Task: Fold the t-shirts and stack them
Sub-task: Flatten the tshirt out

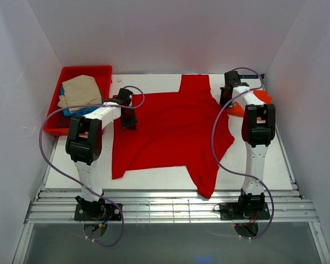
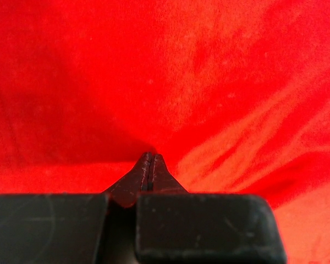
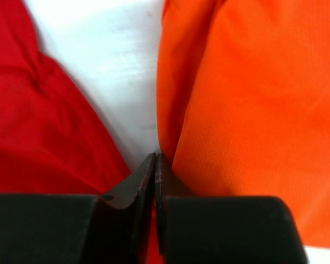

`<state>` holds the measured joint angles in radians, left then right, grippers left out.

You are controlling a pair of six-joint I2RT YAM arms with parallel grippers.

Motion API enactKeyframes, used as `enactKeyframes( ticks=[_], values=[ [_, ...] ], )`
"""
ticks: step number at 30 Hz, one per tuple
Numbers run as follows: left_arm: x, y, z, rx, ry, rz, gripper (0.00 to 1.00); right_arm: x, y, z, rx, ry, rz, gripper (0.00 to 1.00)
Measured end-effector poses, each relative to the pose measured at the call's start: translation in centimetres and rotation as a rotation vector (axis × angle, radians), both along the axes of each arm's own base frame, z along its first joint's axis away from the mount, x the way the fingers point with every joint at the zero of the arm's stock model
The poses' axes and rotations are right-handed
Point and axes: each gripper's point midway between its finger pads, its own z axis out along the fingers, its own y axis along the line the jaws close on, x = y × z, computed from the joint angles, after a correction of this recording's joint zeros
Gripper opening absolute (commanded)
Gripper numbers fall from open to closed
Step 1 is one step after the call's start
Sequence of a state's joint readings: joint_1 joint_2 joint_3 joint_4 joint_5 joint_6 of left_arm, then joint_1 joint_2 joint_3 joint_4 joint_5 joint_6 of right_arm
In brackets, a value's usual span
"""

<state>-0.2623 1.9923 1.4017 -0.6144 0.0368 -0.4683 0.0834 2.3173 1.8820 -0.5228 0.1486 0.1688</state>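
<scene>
white table (image 1: 267, 159): flat work surface carrying everything in view; both arm bases stand at its near edge.
bright red t-shirt (image 1: 173, 129): spread open and loosely creased across the middle of the table, one sleeve pointing to the far edge and another part trailing to the near edge.
red tray (image 1: 88, 70): rigid plastic bin at the far left corner, just beside the shirt's left side.
beige shirt (image 1: 81, 89): bundled on top inside the tray.
orange-red shirt (image 1: 235, 109): lies at the far right, partly hidden under the right arm; in the right wrist view a narrow strip of bare table separates it from the red shirt.
blue shirt (image 1: 77, 111): only an edge shows, under the beige one at the tray's near side.
left gripper (image 1: 128, 124): fingers pressed together, tips down on the red shirt's left part; the cloth puckers toward the tips (image 2: 148, 165), but whether a fold is pinched cannot be told.
right gripper (image 1: 227, 102): fingers closed with nothing seen between them, tips (image 3: 155, 165) at the orange-red shirt's edge.
</scene>
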Motion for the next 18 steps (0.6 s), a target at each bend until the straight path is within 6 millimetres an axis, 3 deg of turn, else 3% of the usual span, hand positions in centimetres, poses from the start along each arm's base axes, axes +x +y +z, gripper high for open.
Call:
enactKeyframes(
  ticks=[9, 18],
  values=[
    [0.0, 0.1, 1.2, -0.001, -0.021, -0.01, 0.0, -2.8, -2.4, 0.3, -0.113, 0.077, -0.029, 0.08],
    [-0.1, 0.2, 1.3, 0.005, -0.024, -0.015, 0.0, -3.7, -5.2, 3.3, -0.219, 0.069, -0.073, 0.08]
  ],
)
